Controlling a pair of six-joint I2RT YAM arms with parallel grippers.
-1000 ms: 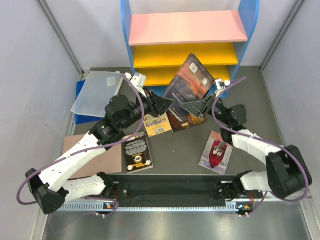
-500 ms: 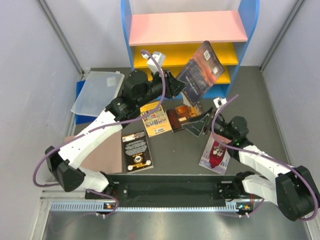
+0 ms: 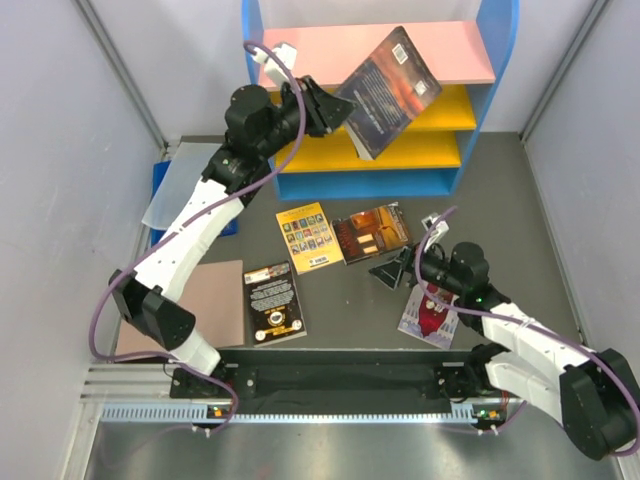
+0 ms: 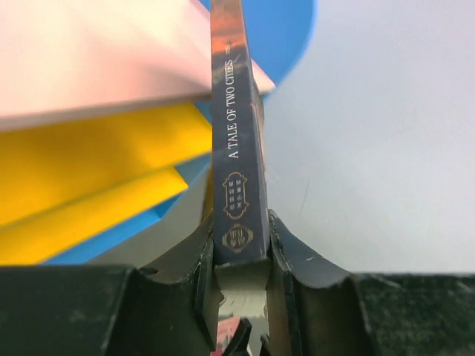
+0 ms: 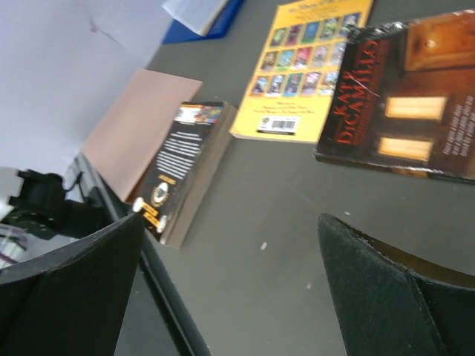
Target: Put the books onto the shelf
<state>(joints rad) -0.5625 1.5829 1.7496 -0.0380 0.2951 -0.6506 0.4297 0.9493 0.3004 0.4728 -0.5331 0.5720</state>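
- I had the left end effector (image 3: pixel 335 110) (image 4: pixel 241 245) raised in front of the shelf (image 3: pixel 500 60), its jaws partly closed and clamped on the spine of the sunset book (image 3: pixel 390 90) (image 4: pixel 236 148).
- In the left wrist view the spine stood between the two fingers (image 4: pixel 204 259), and I could read "A TALE OF TWO CITIES" on it.
- From above, the sunset book hung tilted, lying across the front edge of the pink board (image 3: pixel 330 55) and the upper yellow board (image 3: pixel 420 150). I could not tell whether it touched either one.
- The right end effector (image 3: pixel 392 272) (image 5: pixel 230 282) was spread wide and held nothing. It sat low over bare surface (image 3: pixel 500 200).
- The pale book (image 3: pixel 430 312) lay flat just beside that end effector, partly under the right arm.
- The yellow book (image 3: pixel 310 236) (image 5: pixel 312 67) and the orange-glow book (image 3: pixel 372 232) (image 5: pixel 415 111) lay flat side by side in front of the shelf, edges close or touching.
- The black book (image 3: pixel 274 301) (image 5: pixel 182 167) lay nearer the arm bases, just beside the cardboard (image 3: pixel 215 300) (image 5: pixel 137 133).
- The folder (image 3: pixel 165 200) rested on its blue board (image 3: pixel 160 180) at the left, partly hidden by the left arm.
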